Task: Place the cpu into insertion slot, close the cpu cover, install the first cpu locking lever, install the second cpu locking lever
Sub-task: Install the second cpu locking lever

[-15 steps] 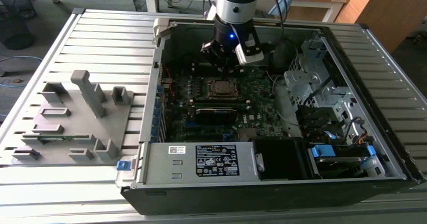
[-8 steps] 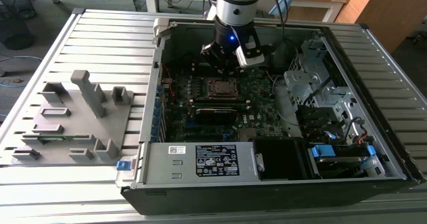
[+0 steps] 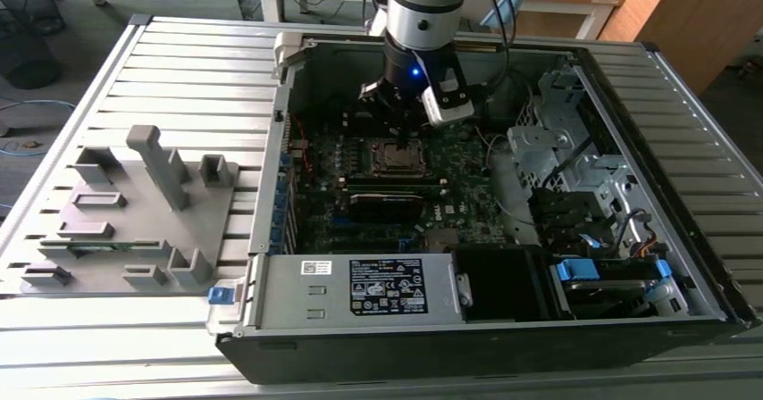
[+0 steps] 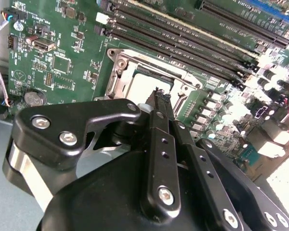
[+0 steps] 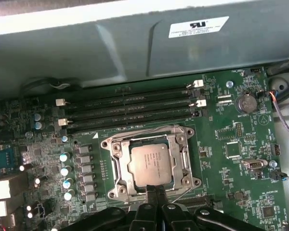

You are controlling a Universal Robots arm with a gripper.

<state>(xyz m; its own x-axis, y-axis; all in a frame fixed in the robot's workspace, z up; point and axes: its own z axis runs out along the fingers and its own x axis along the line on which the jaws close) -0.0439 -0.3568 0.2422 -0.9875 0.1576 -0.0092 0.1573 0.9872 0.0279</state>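
Slatted grey table (image 3: 179, 70) carries a grey fixture block (image 3: 125, 212) at the exterior view's left and the open computer case (image 3: 667, 195) to its right. Inside, the cpu (image 5: 151, 162) sits in the insertion slot (image 5: 116, 169), the cpu cover (image 5: 185, 155) closed over it. My gripper (image 5: 156, 193) hovers at the socket's edge, fingers (image 4: 160, 108) pressed together, holding nothing.

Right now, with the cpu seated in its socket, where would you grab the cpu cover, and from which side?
Probably its thin edge on the side facing the gripper. The cpu cover seems to lie flat around the cpu, so only a rim offers a pinch.
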